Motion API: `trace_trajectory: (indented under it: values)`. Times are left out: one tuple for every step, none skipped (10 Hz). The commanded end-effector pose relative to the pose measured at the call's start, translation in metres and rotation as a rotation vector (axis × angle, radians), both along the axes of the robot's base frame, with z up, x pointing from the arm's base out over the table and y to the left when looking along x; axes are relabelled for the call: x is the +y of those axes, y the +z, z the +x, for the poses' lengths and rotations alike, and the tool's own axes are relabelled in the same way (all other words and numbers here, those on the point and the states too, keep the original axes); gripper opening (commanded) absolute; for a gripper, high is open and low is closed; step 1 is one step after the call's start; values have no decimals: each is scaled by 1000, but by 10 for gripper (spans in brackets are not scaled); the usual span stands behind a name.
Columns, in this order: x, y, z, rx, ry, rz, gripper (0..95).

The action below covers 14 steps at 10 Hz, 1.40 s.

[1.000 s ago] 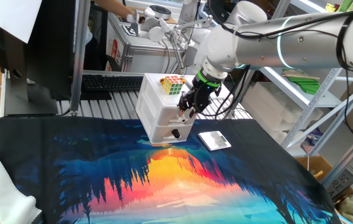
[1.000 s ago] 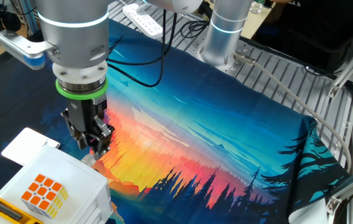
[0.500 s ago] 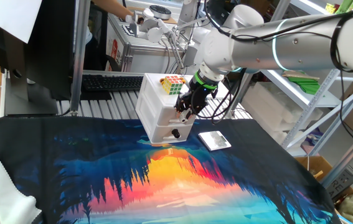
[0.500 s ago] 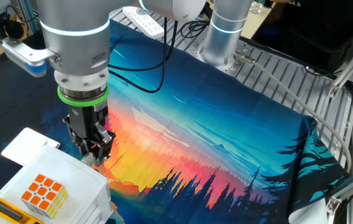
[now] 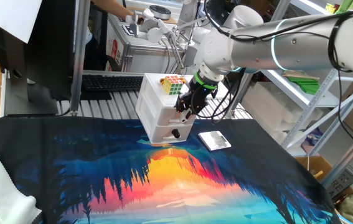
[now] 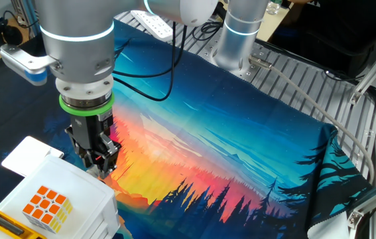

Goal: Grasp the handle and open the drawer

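A small white two-drawer cabinet (image 5: pixel 154 99) stands at the far edge of the colourful mat, its top (image 6: pixel 75 186) also in the other fixed view. My gripper (image 5: pixel 184 112) (image 6: pixel 101 161) points down at the front of the upper drawer (image 5: pixel 162 118), fingertips a little apart right where the handle sits. The dark fingers cover the white handle, so I cannot make it out. This drawer looks pushed in. The lower drawer carries a round black knob (image 5: pixel 176 132).
A Rubik's cube (image 5: pixel 172 84) (image 6: pixel 47 206) rests on the cabinet top. A flat white card-like object (image 5: pixel 214 140) lies on the mat right of the cabinet. A keyboard (image 5: pixel 104 82) sits behind and to the left of the cabinet. The arm's base (image 6: pixel 241 33) and a power strip (image 6: pixel 154 20) stand at the mat's other end.
The gripper has crept slightly closer to the upper drawer front. The finger gap looks the same and the drawer has not moved.
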<state>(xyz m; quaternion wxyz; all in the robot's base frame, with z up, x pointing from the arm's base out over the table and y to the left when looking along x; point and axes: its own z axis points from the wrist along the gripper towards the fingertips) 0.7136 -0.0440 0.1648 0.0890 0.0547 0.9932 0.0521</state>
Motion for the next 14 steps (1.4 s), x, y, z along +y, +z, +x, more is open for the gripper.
trace_trajectory:
  values:
    - [0,-1,0,0,2,-1,190]
    - [0,-1,0,-1,1,-1,190]
    - [0,-1,0,-1,1,-1,190]
    - [0,-1,0,-1,2,-2,190]
    - [0,-1,0,-1,5,-2,190]
    - [0,-1,-1,0,6,-3,190]
    - [0,-2,-1,0,8,-3,190]
    - [0,-2,-1,2,10,-4,190]
    - [-1,-2,-2,2,13,-4,0]
    - [-1,-3,-2,2,14,-4,0]
    - [-1,-3,-3,3,15,-4,0]
    - [-1,-2,-3,6,16,-2,0]
    - [0,0,-4,9,16,-2,0]
    - [0,0,-5,11,17,-3,0]
